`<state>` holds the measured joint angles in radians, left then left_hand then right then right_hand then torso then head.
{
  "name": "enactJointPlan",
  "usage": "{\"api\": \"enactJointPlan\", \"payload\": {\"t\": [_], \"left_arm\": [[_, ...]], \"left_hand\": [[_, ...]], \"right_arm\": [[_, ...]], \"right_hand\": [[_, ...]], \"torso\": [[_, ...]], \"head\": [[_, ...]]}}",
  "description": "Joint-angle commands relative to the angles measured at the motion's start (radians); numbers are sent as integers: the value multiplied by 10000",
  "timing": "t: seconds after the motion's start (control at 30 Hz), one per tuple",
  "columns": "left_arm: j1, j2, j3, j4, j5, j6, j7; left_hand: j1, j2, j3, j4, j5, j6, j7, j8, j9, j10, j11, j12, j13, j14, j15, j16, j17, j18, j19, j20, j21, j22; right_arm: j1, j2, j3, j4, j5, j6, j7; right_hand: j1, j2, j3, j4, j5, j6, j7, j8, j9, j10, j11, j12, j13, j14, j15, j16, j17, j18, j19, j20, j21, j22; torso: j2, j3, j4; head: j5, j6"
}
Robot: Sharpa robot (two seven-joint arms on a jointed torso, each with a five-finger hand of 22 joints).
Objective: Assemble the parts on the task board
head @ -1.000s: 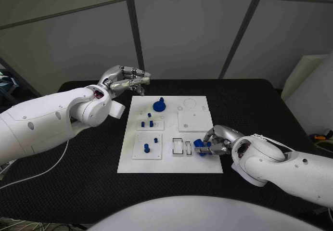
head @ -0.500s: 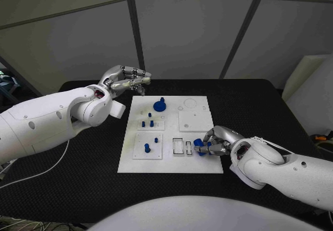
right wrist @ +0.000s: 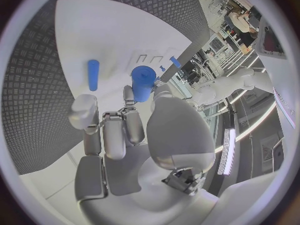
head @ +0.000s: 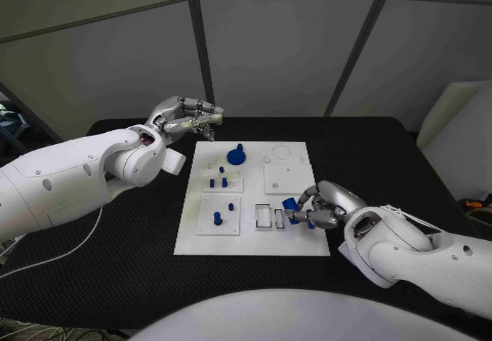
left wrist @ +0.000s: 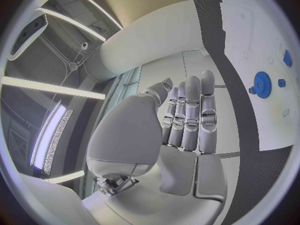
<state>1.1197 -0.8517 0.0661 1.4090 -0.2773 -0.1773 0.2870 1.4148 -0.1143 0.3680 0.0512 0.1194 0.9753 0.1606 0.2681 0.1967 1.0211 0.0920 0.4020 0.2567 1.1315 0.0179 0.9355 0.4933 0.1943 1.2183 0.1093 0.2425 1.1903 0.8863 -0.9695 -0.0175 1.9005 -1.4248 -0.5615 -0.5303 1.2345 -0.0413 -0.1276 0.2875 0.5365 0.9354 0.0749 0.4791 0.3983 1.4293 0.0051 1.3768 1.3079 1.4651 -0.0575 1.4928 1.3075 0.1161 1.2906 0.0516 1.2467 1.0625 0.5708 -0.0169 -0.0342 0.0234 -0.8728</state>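
Nothing's budged on the counter or the task board; the left hand still hovers off the board's far corner, fingers curled in together on nothing. The right hand has lifted slightly, fingers pinching a small blue part just above the board's near right corner beside the slots. Looks like it's picked and ready to place.

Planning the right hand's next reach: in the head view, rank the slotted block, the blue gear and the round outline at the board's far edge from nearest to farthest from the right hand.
From the right hand:
1. Slotted block, just beside it on the board's near right part.
2. Round outline, at the far edge, right of centre.
3. Blue gear, at the far edge, further left; fairly close to the outline's rank.
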Motion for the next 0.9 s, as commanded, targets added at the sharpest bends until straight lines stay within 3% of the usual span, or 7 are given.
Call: {"api": "enactJointPlan", "payload": {"t": [0.03, 0.23, 0.4, 0.53, 0.9], "left_arm": [[10, 9, 2, 13, 17, 115, 84], [10, 31, 2, 12, 17, 122, 80], [12, 64, 3, 17, 17, 136, 73], [13, 70, 3, 31, 17, 136, 67], [14, 71, 4, 40, 17, 133, 59]], "left_hand": [[-120, -9, -48, 23, -49, -72, -21, 29, 12, -87, 16, 54, 14, -52, 24, -3, -14, -142, -21, 65, -42, -9], [-120, -9, -48, 23, -49, -72, -21, 29, 12, -87, 16, 54, 14, -52, 24, -3, -14, -142, -21, 65, -42, -9], [-120, -9, -48, 23, -49, -72, -21, 29, 12, -87, 16, 54, 14, -52, 24, -3, -14, -142, -21, 65, -42, -9], [-120, -9, -48, 23, -49, -72, -21, 29, 12, -87, 16, 54, 14, -52, 24, -3, -14, -142, -21, 65, -42, -9], [-120, -9, -48, 23, -49, -72, -21, 29, 12, -87, 16, 54, 14, -52, 24, -3, -14, -142, -21, 65, -42, -9]], "right_arm": [[76, 69, 20, 58, 82, -388, 265], [169, 438, 40, -163, 185, 284, 132], [208, 877, 49, -449, 332, 1081, -33], [230, 1155, 53, -632, 367, 1477, -208], [289, 1551, 55, -1016, 387, 2055, -517]], "right_hand": [[-19, 96, 40, -5, 62, 63, 2, 31, 8, -15, -46, 56, 255, 763, -51, 47, 1159, -135, 91, -2, 34, 12], [-106, 89, -29, 24, 46, 53, 8, 22, 12, -31, -44, 17, 224, 761, -55, 44, 1154, -133, 84, -9, 28, 3], [-381, 223, -183, 35, -254, 96, -16, 45, 47, -35, -59, -42, 198, 761, -64, 46, 1162, -136, 86, -19, 38, 23], [-561, 330, -299, 40, -421, 241, -84, 160, 140, -8, -108, -57, 216, 767, -102, 62, 1194, -139, 103, -44, 61, 60], [-844, 396, -528, 39, -583, 434, -193, 371, 338, 24, -201, -94, 235, 766, -174, 59, 1198, -142, 111, -105, 73, 87]], "torso": [[8, -2, 9], [12, -5, 9], [23, -1, 31], [23, 0, 2], [28, 10, -3]], "head": [[45, 2], [89, 2], [118, 2], [179, 2], [243, 2]]}}
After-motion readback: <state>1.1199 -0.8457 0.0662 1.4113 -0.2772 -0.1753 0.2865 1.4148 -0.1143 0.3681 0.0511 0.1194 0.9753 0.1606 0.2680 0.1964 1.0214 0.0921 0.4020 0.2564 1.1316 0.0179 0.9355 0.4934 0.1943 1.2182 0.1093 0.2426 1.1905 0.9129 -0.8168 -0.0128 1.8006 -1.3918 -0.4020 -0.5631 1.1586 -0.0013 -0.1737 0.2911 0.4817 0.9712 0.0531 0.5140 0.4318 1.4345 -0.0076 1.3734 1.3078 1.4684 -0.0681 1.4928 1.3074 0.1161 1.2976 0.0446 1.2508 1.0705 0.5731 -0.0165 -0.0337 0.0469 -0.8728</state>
